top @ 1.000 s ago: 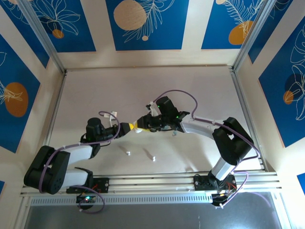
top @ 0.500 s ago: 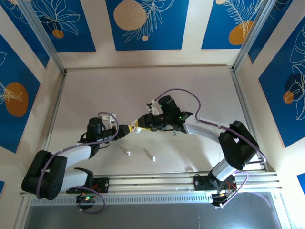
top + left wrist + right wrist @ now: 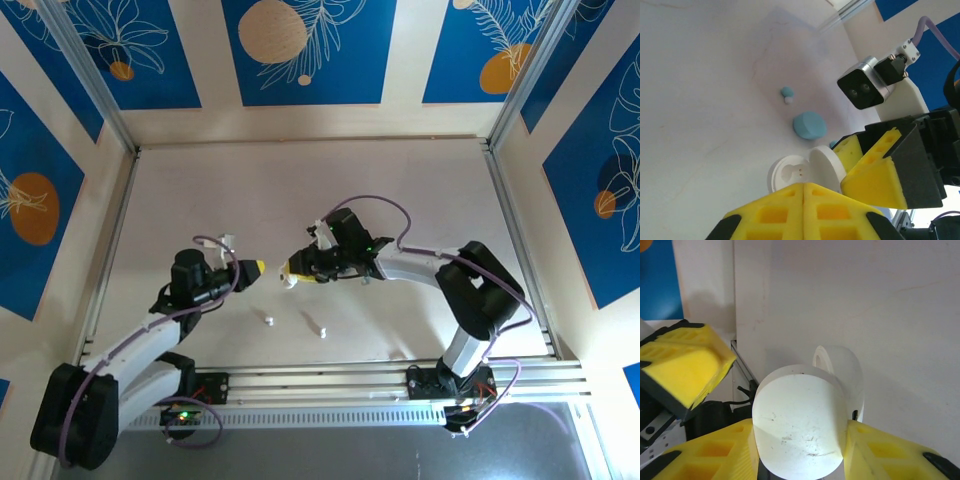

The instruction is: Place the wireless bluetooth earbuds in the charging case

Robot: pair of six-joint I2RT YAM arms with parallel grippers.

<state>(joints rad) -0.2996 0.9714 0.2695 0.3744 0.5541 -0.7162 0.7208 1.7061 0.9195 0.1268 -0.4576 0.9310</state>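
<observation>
Your white earbuds (image 3: 269,321) lie loose on the matte table (image 3: 200,200); a pale blue bud (image 3: 786,93) sits near the smooth oval blue case (image 3: 809,125). Your right gripper (image 3: 800,450) pinches the round white case (image 3: 799,410), lid open; the left gripper (image 3: 804,190) has its ribbed yellow fingers pressed together

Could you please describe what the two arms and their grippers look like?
Both arms, the left arm and the right arm, have white links between bulky black joints, with a thin purple cable looping along each. The left gripper and right gripper carry wedge-shaped yellow fingers with square recesses, backed in black. A silver-and-black camera sits on the right wrist.
</observation>
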